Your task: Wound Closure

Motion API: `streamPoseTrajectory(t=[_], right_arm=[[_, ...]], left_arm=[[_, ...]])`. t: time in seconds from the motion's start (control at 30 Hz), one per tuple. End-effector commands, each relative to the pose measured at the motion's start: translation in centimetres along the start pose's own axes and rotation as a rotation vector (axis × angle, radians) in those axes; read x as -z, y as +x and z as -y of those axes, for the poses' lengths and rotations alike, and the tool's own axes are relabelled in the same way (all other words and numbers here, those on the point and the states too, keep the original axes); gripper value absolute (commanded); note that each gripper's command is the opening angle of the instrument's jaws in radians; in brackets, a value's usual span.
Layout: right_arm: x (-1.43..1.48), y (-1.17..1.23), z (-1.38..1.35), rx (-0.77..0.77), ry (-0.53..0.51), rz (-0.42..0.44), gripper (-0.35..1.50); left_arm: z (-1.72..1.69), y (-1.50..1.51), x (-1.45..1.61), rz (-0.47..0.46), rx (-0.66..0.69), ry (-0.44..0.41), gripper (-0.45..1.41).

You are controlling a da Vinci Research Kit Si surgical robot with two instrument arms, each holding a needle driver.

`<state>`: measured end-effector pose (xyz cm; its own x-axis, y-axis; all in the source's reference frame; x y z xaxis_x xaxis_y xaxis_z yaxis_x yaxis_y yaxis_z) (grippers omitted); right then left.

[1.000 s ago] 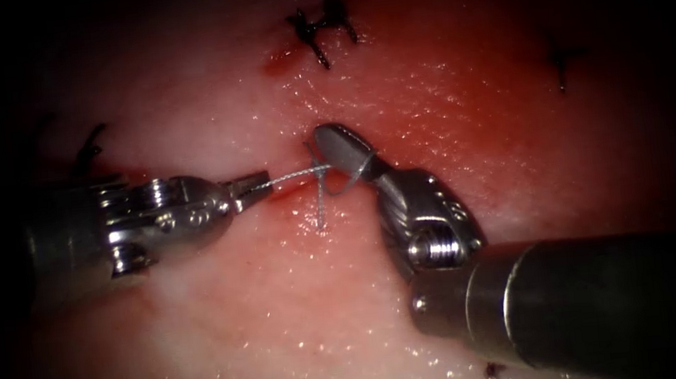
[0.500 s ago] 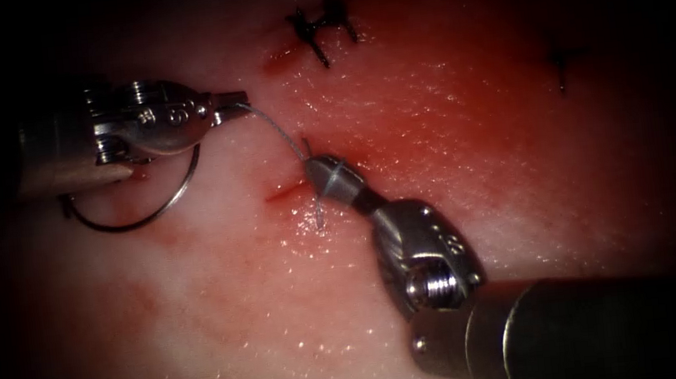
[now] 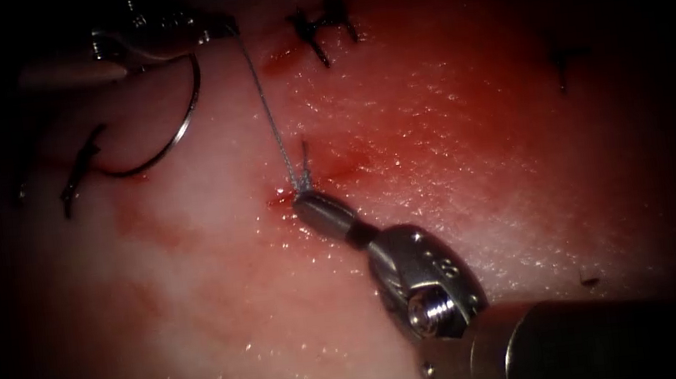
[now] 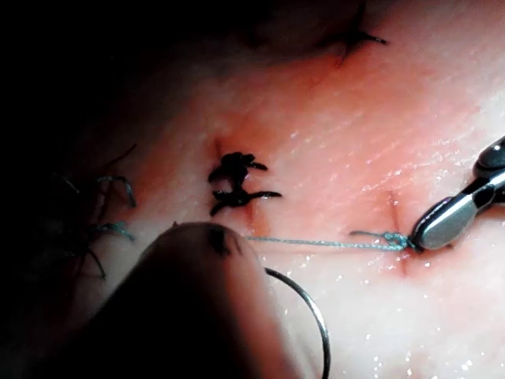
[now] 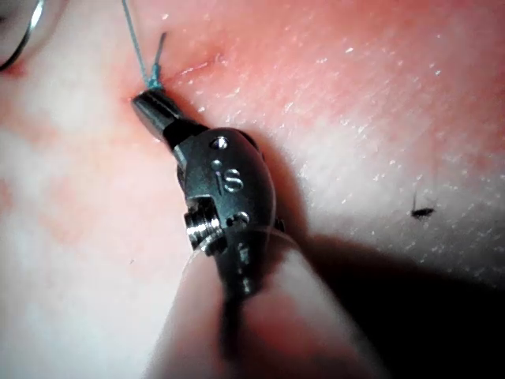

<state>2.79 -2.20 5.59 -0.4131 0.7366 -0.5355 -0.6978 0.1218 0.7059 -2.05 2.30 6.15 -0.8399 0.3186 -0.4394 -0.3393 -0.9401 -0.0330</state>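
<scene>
Stretching taut from the knot (image 3: 302,186) at the cut (image 3: 282,195), the thread (image 3: 261,97) runs up and to the left to the left tool (image 3: 213,33), closed on its far end, with the curved needle (image 3: 173,131) hanging free of the tissue (image 3: 243,325) below it, left of the cut. Right tool (image 3: 299,202), closed on the thread at the knot, lies nearer, its shaft slanting away down and right
</scene>
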Motion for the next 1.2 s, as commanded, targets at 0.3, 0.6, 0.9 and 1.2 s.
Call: streamPoseTrajectory(t=[0.3,0.6,0.9,1.2], right_arm=[[0.04,-0.12,-0.05,0.025,0.02,-0.004,-0.35],[0.1,-0.16,-0.07,-0.053,-0.013,0.136,-0.35],[0.36,-0.3,-0.02,-0.179,-0.003,0.297,-0.35],[0.57,-0.25,0.19,-0.219,0.026,0.27,-0.35]], left_arm=[[0.25,0.09,-0.21,-0.047,0.039,0.078,-0.45],[0.4,0.24,-0.34,-0.07,0.025,0.15,-0.45],[0.55,0.32,-0.39,-0.084,0.02,0.183,-0.45],[0.66,0.34,-0.41,-0.099,0.017,0.215,-0.45]])
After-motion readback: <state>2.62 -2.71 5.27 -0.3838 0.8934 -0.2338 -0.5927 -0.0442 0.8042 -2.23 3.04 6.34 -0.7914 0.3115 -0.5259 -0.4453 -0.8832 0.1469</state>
